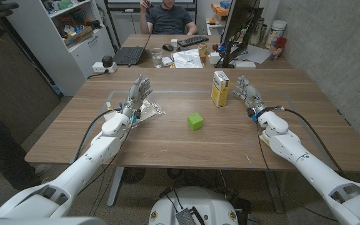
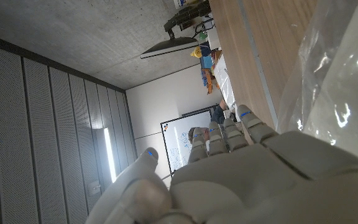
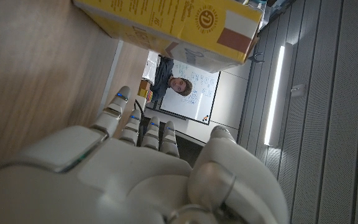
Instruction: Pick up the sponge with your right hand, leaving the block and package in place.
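Spanning an office, wooden table [image 1: 167, 140], green block [image 1: 195, 120], yellow package [image 1: 220, 88]

Green block [image 1: 195, 120], yellow-and-white box [image 1: 220, 88], silvery clear package [image 1: 147, 111], brown wooden table [image 1: 186, 147]

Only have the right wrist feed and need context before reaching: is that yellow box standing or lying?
Observer: Standing. The yellow rectangular cardboard box is upright on the wooden table, just to the left of the right hand, with a gap between them.
Operator: Anything else close to it?
Observer: A small green cube block sits mid-table, nearer the robot, apart from the box.
Operator: Left hand?
Observer: The left hand holds nothing, fingers spread and pointing forward, beside a crinkled clear plastic package.
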Tool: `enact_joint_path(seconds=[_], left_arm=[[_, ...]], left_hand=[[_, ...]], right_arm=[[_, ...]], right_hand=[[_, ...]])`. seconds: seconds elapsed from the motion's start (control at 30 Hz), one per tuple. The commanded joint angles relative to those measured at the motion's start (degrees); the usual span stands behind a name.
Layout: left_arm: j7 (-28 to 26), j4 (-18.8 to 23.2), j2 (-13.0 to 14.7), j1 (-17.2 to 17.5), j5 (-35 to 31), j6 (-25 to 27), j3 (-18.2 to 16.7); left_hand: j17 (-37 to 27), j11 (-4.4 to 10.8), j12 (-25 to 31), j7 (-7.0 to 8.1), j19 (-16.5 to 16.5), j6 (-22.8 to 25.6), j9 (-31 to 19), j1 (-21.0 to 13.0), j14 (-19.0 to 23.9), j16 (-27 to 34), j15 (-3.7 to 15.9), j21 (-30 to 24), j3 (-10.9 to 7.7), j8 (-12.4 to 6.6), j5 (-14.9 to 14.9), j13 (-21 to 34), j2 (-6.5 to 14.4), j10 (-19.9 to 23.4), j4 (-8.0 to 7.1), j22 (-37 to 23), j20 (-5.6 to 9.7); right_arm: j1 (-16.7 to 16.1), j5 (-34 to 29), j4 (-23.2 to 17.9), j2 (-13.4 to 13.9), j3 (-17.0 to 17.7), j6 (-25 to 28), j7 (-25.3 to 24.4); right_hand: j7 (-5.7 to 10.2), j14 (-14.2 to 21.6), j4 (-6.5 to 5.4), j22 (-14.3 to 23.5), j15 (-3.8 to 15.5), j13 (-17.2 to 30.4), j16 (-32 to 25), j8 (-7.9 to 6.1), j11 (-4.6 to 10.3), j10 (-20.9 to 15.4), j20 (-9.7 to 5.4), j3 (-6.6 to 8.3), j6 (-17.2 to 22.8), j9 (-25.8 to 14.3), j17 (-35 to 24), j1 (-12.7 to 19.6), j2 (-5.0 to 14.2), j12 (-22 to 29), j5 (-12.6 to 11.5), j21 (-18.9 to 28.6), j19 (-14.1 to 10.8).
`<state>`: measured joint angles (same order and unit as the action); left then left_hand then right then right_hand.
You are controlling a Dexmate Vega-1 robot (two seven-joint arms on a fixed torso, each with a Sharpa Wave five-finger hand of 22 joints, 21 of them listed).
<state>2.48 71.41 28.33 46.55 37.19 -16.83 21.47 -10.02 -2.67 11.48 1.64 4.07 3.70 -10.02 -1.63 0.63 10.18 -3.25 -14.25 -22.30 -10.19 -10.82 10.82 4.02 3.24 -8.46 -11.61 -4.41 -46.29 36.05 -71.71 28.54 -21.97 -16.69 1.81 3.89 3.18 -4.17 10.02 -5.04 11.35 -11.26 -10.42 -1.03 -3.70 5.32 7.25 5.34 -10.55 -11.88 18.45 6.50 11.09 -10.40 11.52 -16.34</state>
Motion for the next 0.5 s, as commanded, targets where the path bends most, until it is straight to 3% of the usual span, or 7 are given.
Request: enact_joint_path(seconds=[0.03, 0.13, 0.2, 0.5], left_arm=[[0.9, -2.82, -0.64, -1.33, -0.21, -0.99, 0.22], [1.12, -3.07, -0.7, -1.43, -0.1, -1.07, 0.2], [1.0, -3.14, -0.78, -1.44, -0.12, -1.09, 0.2], [1.83, -3.8, -0.8, -1.73, -0.32, -1.58, 0.45]], left_hand=[[-0.11, -0.5, 0.32, -0.11, -0.09, 0.43, -0.16, 0.05, -0.09, 0.32, -0.36, -0.39, -0.28, -0.42, -0.31, 0.12, 1.36, -0.12, -0.05, -0.25, -0.59], [-0.11, -0.49, 0.32, -0.11, -0.12, 0.41, -0.16, 0.06, -0.09, 0.32, -0.41, -0.38, -0.27, -0.41, -0.31, 0.12, 1.36, -0.12, -0.05, -0.26, -0.61], [-0.11, -0.5, 0.31, -0.12, -0.09, 0.42, -0.16, 0.06, -0.09, 0.32, -0.41, -0.39, -0.27, -0.41, -0.31, 0.12, 1.36, -0.13, -0.05, -0.25, -0.6], [-0.11, -0.44, 0.32, -0.06, -0.14, 0.4, -0.16, 0.06, -0.07, 0.33, -0.38, -0.37, -0.24, -0.41, -0.31, 0.12, 1.35, -0.12, -0.05, -0.25, -0.6]], right_arm=[[0.5, -4.46, -1.05, 1.53, -1.16, 1.34, -3.88], [-0.02, -6.3, -3.06, 2.75, -1.42, 2.54, -5.85], [-0.49, -6.65, -4.09, 3.09, -1.23, 2.75, -6.69], [-3.01, -11.33, -11.06, 7.46, -1.01, 6.3, -11.22]], right_hand=[[0.08, -0.02, 0.36, 0.27, -0.6, 0.29, -0.31, -0.45, -0.01, -0.35, 0.22, 0.31, 0.34, -0.19, -0.2, 0.6, -0.38, 0.24, -0.23, 0.43, -0.64], [0.55, -0.02, 0.88, 0.26, -0.59, 0.29, -0.3, -0.5, -0.05, -0.21, 1.09, 0.18, 0.37, -0.19, -0.08, 0.92, -1.07, 0.23, -0.18, 0.76, -1.64], [1.27, 0.23, 1.68, 0.24, -0.52, 0.32, -0.4, -0.42, -0.03, -0.14, 2.81, -0.14, -0.08, -0.22, 0.08, 1.32, -2.28, 0.29, -0.14, 1.32, -3.57], [2.36, 0.53, 2.75, 0.2, -0.33, 0.39, -0.48, -0.44, 0.22, 0.25, 4.76, -0.37, -0.56, -0.31, 0.25, 2.03, -3.48, 0.26, -0.17, 1.93, -6.17]])
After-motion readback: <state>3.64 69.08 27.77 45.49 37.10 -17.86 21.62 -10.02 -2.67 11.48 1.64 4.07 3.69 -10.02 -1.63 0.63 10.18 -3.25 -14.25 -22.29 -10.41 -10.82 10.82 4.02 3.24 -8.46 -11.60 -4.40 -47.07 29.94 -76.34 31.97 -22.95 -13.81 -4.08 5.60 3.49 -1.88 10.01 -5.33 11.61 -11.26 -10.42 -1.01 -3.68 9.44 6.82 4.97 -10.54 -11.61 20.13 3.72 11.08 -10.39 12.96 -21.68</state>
